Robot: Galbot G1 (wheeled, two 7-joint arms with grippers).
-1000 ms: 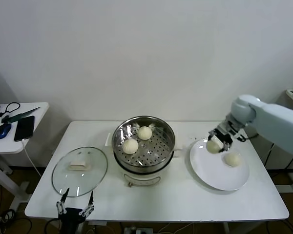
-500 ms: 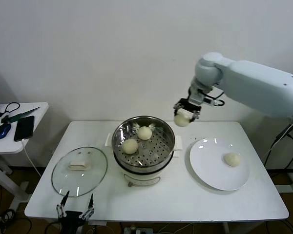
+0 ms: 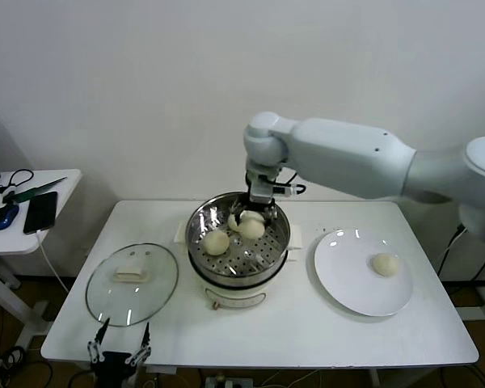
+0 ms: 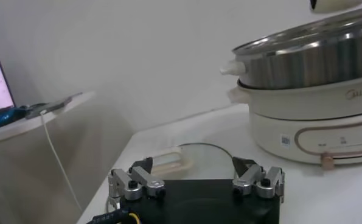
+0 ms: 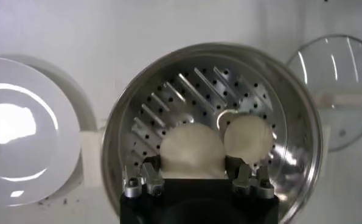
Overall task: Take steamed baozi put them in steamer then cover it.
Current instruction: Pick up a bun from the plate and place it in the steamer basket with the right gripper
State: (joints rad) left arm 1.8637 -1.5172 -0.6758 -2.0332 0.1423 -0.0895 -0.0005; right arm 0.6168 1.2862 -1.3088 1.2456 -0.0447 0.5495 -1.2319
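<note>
Our right gripper (image 3: 250, 220), clenched on a baozi (image 5: 191, 150), has swung from the plate (image 3: 339, 279) into the steamer (image 3: 276, 242); we release next (one bun left); left gripper (image 3: 117, 354) waits open.

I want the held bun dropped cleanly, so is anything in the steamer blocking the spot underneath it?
Nothing covers the floor directly beneath. The right gripper holds a baozi over the steamer, close beside a second bun. The cover lies aside on the table.
</note>
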